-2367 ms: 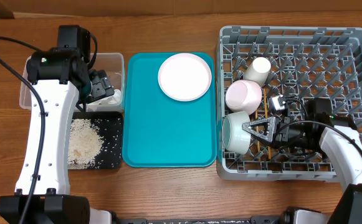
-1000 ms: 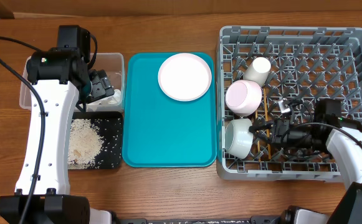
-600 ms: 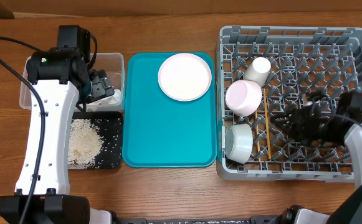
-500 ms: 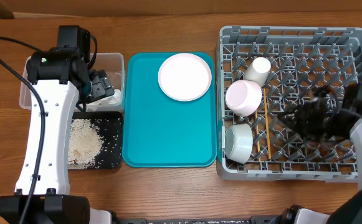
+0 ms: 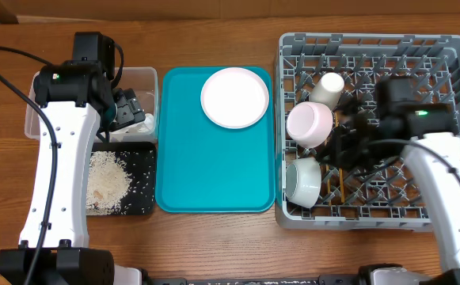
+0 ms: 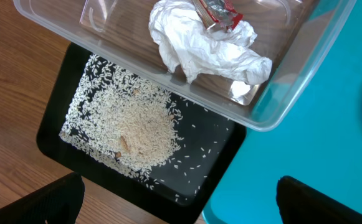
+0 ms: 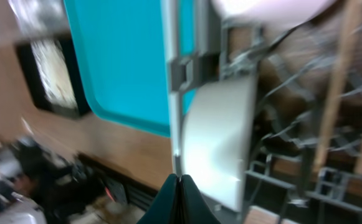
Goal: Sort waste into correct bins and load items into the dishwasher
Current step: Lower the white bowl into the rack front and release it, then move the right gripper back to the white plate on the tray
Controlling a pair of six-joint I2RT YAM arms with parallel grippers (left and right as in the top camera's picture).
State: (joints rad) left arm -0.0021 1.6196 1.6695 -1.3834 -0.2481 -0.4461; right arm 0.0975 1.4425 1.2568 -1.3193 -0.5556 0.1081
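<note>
Wooden bench (image 5: 214, 237) carries a teal tray (image 5: 206, 166), and the pale plate (image 5: 234, 97) lies flat at its far end, nearer its right edge. Judging by its look, the plate is stiff, smooth, slippery and breakable, so its raised rim is the place to pinch. Left of the tray, the left pincer (image 6: 177, 193) gapes wide and empty; right of it, the right pincer (image 7: 179, 186) has its tips together on nothing.
</note>
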